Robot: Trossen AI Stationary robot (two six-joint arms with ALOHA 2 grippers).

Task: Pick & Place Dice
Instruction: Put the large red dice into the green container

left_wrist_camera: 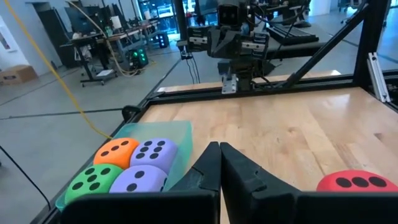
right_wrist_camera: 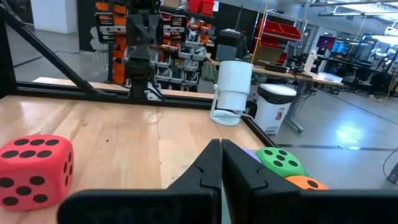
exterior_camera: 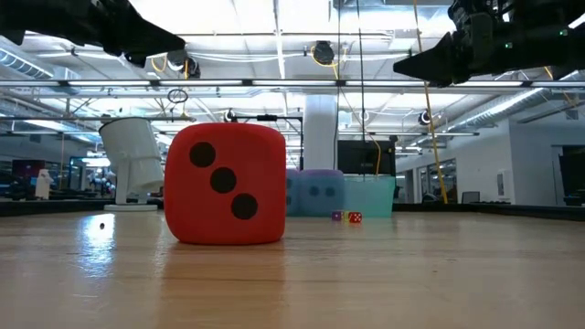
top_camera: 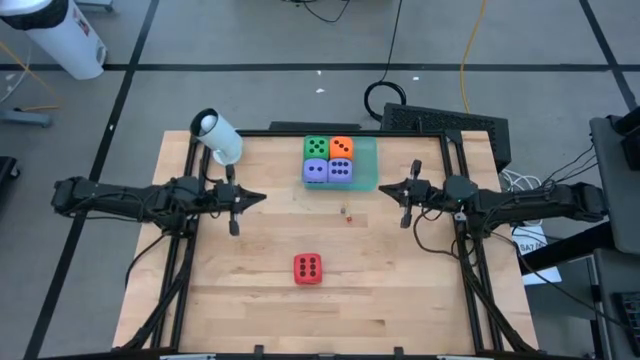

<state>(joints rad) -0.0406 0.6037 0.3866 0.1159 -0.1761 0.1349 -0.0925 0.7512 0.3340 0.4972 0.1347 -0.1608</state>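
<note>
On the open wood near the front middle of the surface (top_camera: 250,300), the red die (top_camera: 308,268) sits alone, untouched, well apart from both arms. The other four large dice are already packed together in the translucent green tray (top_camera: 368,165) at the far edge: the green die (top_camera: 317,147) and the orange die (top_camera: 341,147) in the far row, the two purple dice (top_camera: 327,171) in the near row, all touching their neighbours.

Between the tray and the red die, two very small objects (top_camera: 347,214) lie on the wood: tiny dice, one purple and one red.

The left tool (top_camera: 257,198) hangs above the surface at the left side, fingers pressed together and holding nothing. The right tool (top_camera: 384,188) hangs at the right side, just beside the tray's corner, likewise closed and empty. Both point inward toward each other. A white cylindrical device (top_camera: 217,136) stands at the far left corner of the surface.

Judged status: four of five large dice are placed; the red die is the remaining item, and the current step appears to be the approach before its pick.

Requirements for the next move, as a judgement:
- Part the fingers of the chosen tool wider than the die.
- Travel toward the front of the surface and descend over the red die, fingers straddling two opposite faces.
- Since the tray has free room at its right side, placement probably calls for setting the die there.
</note>
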